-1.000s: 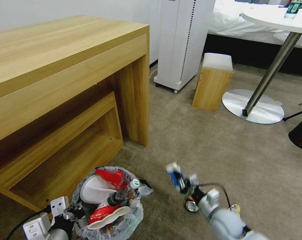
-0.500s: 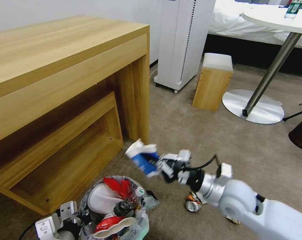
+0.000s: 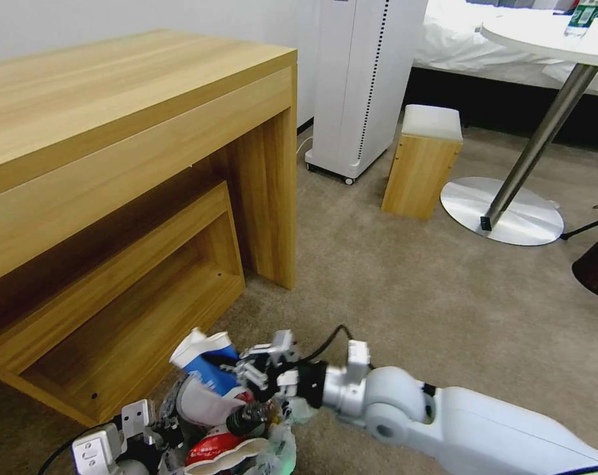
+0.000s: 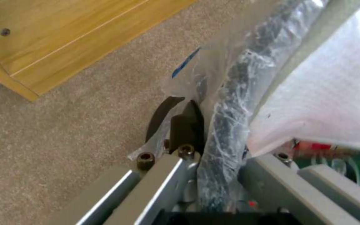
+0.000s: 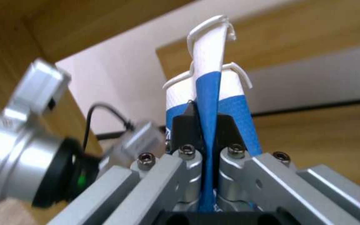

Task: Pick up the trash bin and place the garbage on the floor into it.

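Right claw (image 3: 243, 373) pinches the blue-white paper cup directly above the trash bin (image 3: 272, 448), whose rim left claw (image 4: 201, 125) clamps.

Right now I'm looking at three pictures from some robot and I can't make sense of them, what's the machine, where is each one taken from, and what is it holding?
This is a wheeled robot with two arms, each ending in a two-fingered gripper. The wide picture comes from a camera on its head, looking down at a carpeted floor beside a wooden desk. The other two come from cameras on its wrists, looking along the fingers.

The left gripper, low on the left of the head view, is shut on the bag-lined rim of the trash bin. The bin already holds litter, including a white slipper, a small bottle and a red-white cup.

The right gripper reaches over the bin, shut on a crushed blue-white paper cup; its wrist view shows the cup pinched flat between the fingers.
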Robot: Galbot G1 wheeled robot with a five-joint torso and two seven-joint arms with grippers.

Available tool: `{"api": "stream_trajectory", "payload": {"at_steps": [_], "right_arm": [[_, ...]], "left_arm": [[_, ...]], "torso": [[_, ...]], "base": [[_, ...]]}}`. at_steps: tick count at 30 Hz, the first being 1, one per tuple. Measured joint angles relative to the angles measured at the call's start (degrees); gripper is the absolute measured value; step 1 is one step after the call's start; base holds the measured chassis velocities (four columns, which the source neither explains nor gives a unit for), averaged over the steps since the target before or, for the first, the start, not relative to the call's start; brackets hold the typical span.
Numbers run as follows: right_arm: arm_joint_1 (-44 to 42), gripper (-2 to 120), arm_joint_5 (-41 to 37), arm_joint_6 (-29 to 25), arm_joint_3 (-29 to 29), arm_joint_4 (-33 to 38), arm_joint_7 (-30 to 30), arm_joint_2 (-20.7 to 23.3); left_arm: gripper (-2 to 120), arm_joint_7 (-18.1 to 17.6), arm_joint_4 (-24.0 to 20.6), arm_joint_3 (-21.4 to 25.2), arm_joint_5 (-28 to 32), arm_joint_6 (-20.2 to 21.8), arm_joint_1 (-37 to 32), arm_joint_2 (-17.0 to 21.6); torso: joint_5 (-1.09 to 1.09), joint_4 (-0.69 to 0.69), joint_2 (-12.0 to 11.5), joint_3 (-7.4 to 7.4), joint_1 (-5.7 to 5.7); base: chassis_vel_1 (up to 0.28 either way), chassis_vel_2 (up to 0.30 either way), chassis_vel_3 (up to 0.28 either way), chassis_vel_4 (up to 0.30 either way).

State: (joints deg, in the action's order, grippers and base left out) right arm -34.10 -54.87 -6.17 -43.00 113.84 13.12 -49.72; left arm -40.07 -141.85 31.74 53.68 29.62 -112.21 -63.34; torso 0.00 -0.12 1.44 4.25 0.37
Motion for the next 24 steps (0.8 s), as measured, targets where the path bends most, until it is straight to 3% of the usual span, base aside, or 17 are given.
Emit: {"api": "stream_trajectory", "payload": {"at_steps": [13, 24], "right_arm": [[-2.5, 0, 2.0, -0.2, -2.5, -3.1, -0.9, -1.0], [-1.3, 37, 3.3, -0.6, -2.7, -3.6, 0.3, -0.5]], "left_arm": [[0, 0.1, 1.2, -0.5, -1.6, -1.9, 0.1, 0.0], [0, 1.0, 1.6, -1.4, -5.0, -2.2, -0.7, -0.8]], "torso": [[0.0, -0.01, 0.0, 0.0, 0.0], [0.0, -0.01, 0.0, 0.0, 0.0]], "base": [[0.0, 0.0, 0.0, 0.0], [0.0, 0.0, 0.0, 0.0]]}}
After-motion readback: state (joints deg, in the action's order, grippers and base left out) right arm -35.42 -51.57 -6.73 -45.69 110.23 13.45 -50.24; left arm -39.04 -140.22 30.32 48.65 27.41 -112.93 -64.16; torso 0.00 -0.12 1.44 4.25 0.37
